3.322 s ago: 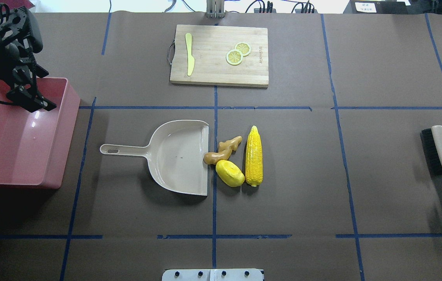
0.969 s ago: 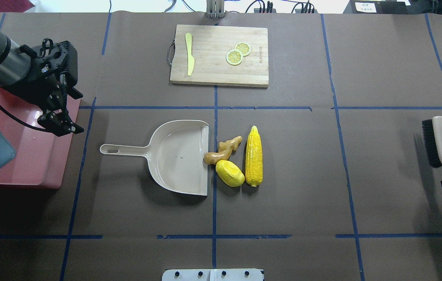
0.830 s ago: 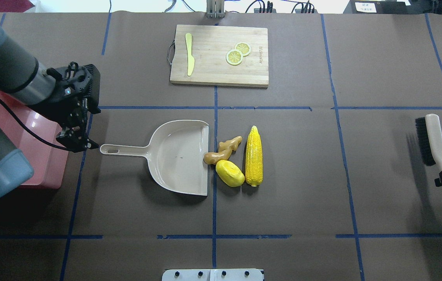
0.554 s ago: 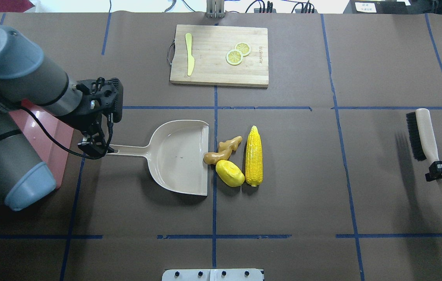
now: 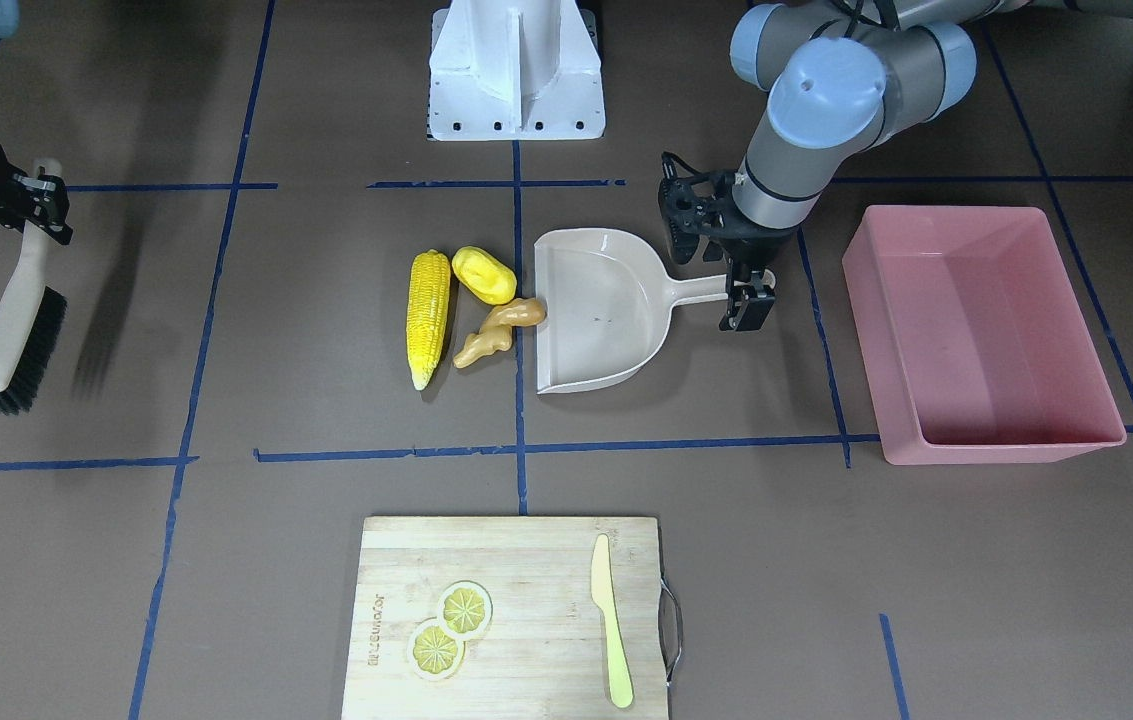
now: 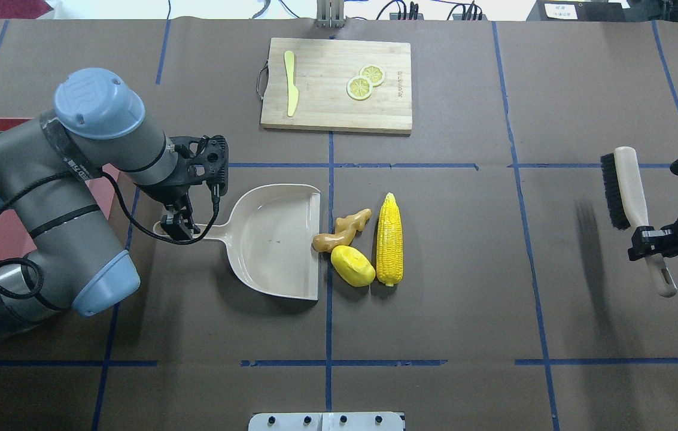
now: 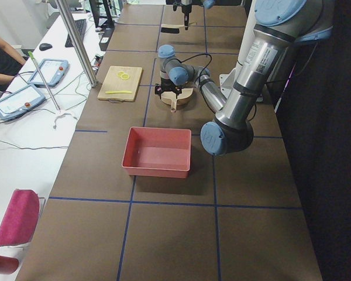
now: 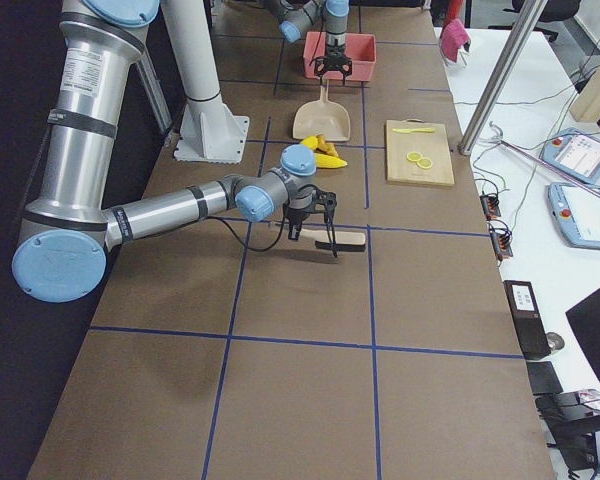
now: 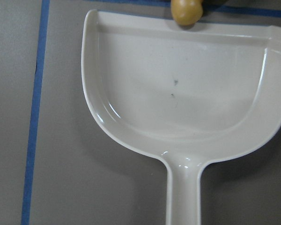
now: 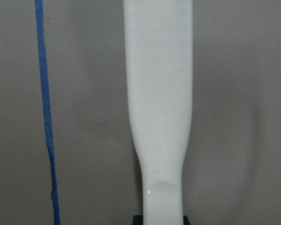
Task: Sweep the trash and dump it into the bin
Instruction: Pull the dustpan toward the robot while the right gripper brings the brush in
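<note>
Corn cob (image 6: pixel 389 239), potato lump (image 6: pixel 352 266) and ginger root (image 6: pixel 341 230) lie at the dustpan (image 6: pixel 273 239) lip, ginger touching it; bin (image 5: pixel 1001 447) well apart. Judged light, hard, roll-prone: best pushed broadside, not gripped. Brush (image 6: pixel 629 185) handle is pinched by right gripper (image 6: pixel 650 240). Left gripper (image 6: pixel 178 227) sits over dustpan handle, fully open.

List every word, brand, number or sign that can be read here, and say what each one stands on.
Nothing reads clearly enough to quote.
Burnt-in brand mark on the cutting board: too blurred to read.
Print on the white label beyond the table's far edge: too small to read.
Lettering on the left arm: too small to read.
</note>
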`<state>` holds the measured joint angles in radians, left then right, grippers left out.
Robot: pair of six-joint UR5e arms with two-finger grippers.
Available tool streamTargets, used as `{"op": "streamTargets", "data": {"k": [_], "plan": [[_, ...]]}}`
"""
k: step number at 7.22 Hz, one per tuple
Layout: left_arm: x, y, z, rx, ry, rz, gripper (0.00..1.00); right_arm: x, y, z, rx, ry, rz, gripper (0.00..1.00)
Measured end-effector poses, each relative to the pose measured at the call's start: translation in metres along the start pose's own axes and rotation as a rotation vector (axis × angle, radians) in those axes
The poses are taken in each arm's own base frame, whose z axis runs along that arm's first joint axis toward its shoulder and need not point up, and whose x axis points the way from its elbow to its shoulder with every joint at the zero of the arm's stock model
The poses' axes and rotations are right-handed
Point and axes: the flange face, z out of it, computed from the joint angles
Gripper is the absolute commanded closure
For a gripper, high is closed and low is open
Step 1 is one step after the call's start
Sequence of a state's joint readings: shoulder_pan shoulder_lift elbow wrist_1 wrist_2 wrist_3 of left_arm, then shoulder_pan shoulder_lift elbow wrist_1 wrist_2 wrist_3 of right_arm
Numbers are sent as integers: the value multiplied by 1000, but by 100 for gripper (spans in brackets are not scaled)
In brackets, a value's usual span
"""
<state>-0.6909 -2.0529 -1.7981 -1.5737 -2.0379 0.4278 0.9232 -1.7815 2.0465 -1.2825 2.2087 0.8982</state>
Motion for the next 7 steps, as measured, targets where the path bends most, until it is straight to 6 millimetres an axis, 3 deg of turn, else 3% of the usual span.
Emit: {"op": "streamTargets", "data": {"k": [3,6,7], "plan": [[20,-5,29,-34,32,21,0,-12,-1,-5,5,-1,6,100],[24,-1,42,-63,39,21,1,-22,0,-6,4,-11,23,100],[25,1,44,-68,40,19,10,-26,0,-6,4,-15,26,100]]}}
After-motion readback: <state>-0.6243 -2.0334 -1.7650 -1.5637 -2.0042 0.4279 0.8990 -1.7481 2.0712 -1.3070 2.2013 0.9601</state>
